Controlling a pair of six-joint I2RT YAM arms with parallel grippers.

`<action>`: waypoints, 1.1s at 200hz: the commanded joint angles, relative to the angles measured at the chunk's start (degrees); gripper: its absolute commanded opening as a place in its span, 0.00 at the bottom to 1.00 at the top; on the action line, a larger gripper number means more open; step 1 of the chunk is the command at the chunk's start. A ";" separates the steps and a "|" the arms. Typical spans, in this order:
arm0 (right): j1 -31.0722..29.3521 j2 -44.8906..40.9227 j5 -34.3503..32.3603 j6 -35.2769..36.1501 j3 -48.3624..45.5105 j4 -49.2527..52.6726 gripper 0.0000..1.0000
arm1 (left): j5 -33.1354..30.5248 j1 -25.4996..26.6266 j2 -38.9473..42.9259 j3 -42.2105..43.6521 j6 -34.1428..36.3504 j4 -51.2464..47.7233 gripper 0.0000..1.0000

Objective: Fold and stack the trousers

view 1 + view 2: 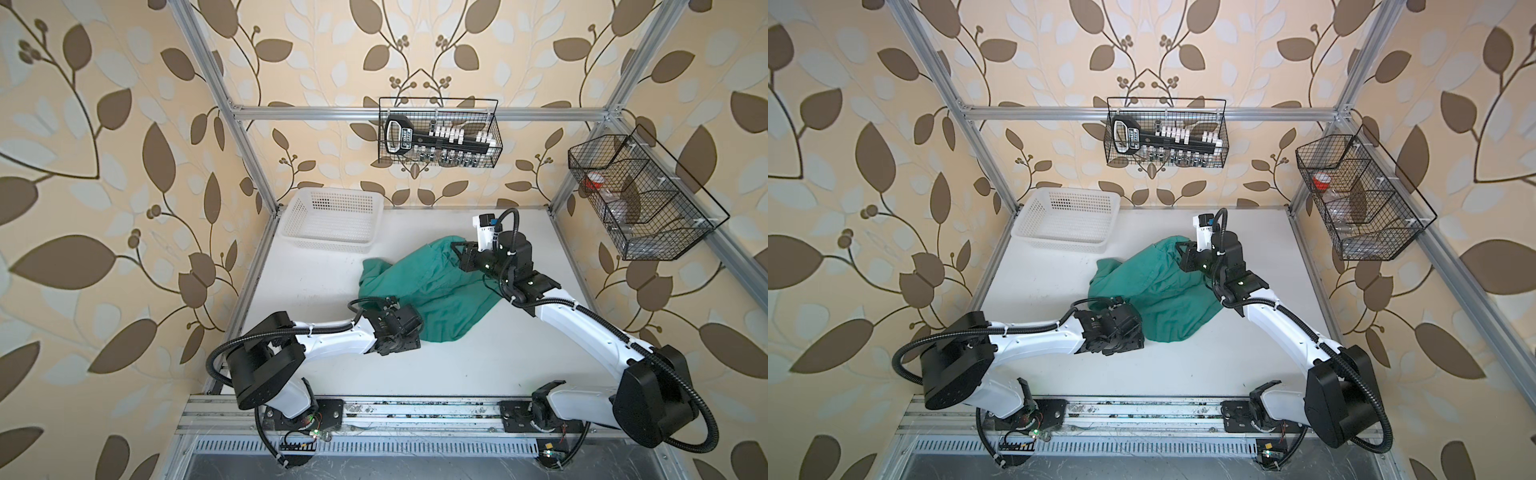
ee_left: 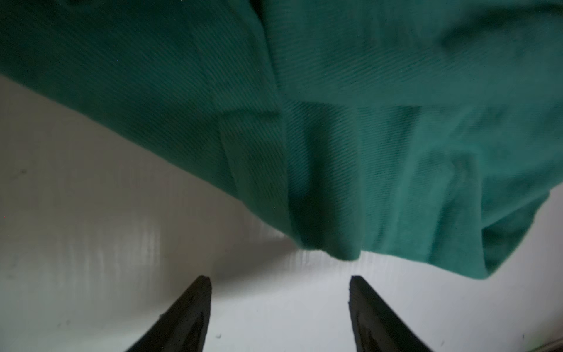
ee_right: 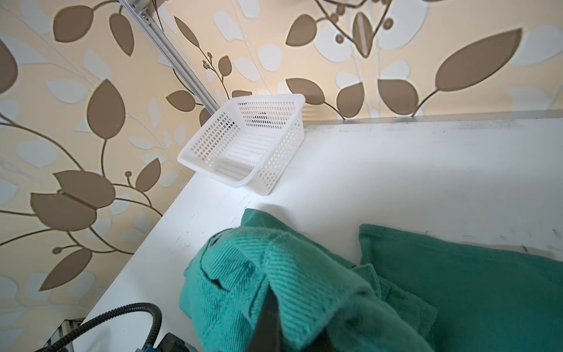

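Teal trousers (image 1: 424,286) are pinched by the right gripper (image 1: 459,255). Their corner is shown just before the spread, empty left gripper (image 2: 279,279)

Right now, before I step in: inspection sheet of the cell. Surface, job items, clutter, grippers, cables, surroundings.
Surface: white table, faint scuffs and specks.
Job's things: trousers, one teal-green pair, crumpled mid-table, not folded.
Clutter: white basket, empty, far left corner, apart from the trousers.
Grippers: left gripper open, low over the table, cloth edge just ahead, nothing between the jaws; right gripper shut on a bunched far part of the trousers.
Cables: black conduit loops along each arm; no snag seen.
Surroundings: two wire baskets hang on the aluminium frame; leaf wallpaper all round.
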State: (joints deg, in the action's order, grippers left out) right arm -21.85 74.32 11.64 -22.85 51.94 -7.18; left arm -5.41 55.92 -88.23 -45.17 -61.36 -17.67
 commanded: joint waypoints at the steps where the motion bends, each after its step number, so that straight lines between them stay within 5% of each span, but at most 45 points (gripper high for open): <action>1: 0.40 -0.22 0.89 1.58 2.09 -2.40 0.00 | -3.01 0.31 -1.30 -2.99 -1.20 2.63 0.66; 67: 1.47 -1.96 1.81 1.85 0.36 -2.00 0.00 | -11.20 0.07 -2.91 -9.03 1.48 -4.46 0.59; 133: 2.53 -2.00 2.92 1.45 -0.71 -2.22 0.00 | -10.74 -1.75 -6.24 -10.01 2.87 -3.41 0.60; 177: 2.77 -1.73 3.35 1.14 -1.45 -2.90 0.00 | -13.16 -3.44 -8.71 -11.34 4.90 -4.43 0.43; 220: 3.22 -1.62 3.52 0.83 -2.13 -3.19 0.00 | -14.85 -4.67 -7.49 -12.14 6.92 -6.58 0.09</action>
State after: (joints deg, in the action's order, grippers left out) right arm -19.20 73.60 14.63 -22.44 50.72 -7.60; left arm -16.16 52.16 -97.17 -55.02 -56.12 -21.23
